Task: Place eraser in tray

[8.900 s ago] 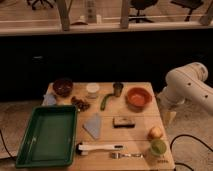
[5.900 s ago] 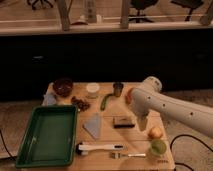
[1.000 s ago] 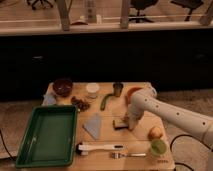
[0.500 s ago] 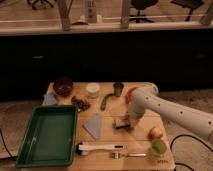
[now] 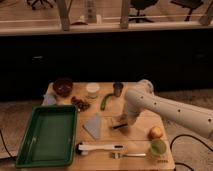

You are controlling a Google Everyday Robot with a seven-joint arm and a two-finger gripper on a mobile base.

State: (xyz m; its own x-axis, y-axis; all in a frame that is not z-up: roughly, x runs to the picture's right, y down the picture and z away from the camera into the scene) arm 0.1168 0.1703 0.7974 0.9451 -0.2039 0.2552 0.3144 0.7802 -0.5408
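Surface (image 5: 137, 140): a pale wooden top carrying every item, so the whole job could be done at one height

Arm (image 5: 170, 110): white, reaching in from the right and bending down over the middle of the surface; it hid whatever lay behind it there

Tray (image 5: 47, 132): green, shallow and raised at the rim, at the front left corner with nothing visible inside; well apart from the eraser, and its wide open top probably made it a forgiving target

White-handled tool (image 5: 100, 147): lying flat along the front edge, between the tray and the right-hand clutter, low enough that a lifted load should pass over it

Cloth (image 5: 93, 125): a grey-blue triangle lying flat just left of the hand, on the straight line towards the tray

Hand (image 5: 123, 120): down low at the surface near its centre, right on top of the eraser, most likely there to take it; it was probably holding the eraser; whether it was wide or narrow could not be told

Eraser (image 5: 118, 126): only a dark sliver showing at the hand's lower edge, slightly slanted; not in the tray, so the carry left across the cloth looked yet to be done
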